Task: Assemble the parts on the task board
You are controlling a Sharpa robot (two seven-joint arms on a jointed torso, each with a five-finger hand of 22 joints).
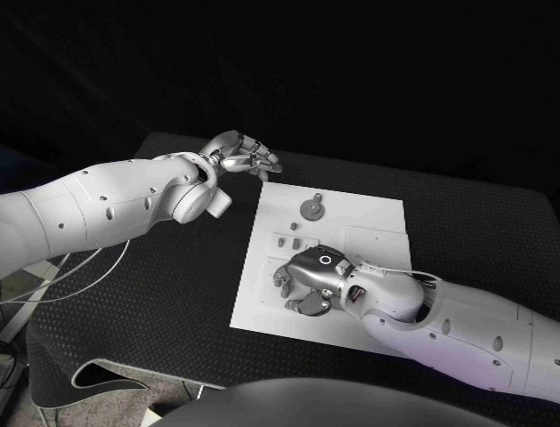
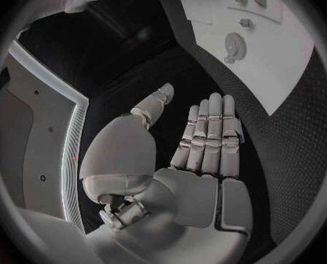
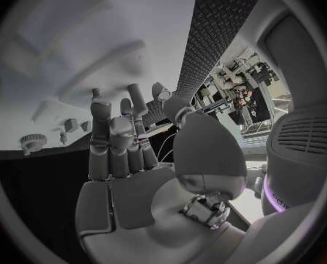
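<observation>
Lying on the white task board [image 1: 357, 222] in the middle of the black desk [image 1: 139, 302], a grey gear [image 1: 312, 209] and some small parts [image 1: 286, 241] wait near its far end. The right hand [image 1: 308, 283] hovers low over the near part, fingers apart and grasping nothing, so I judge a pick is being prepared; next it must close on one part. The left hand [image 1: 241, 153] waits released beyond the board's far corner.

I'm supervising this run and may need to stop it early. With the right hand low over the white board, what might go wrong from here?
1. The right hand sits low over the task board, covering the small parts beneath it in the head view; it might knock one loose.
2. The gear-like part stands nearby on the board, so a wide sweep may hit it.
3. The left hand hovers off the board's far corner, holding nothing, so the board could slide if pushed.
</observation>
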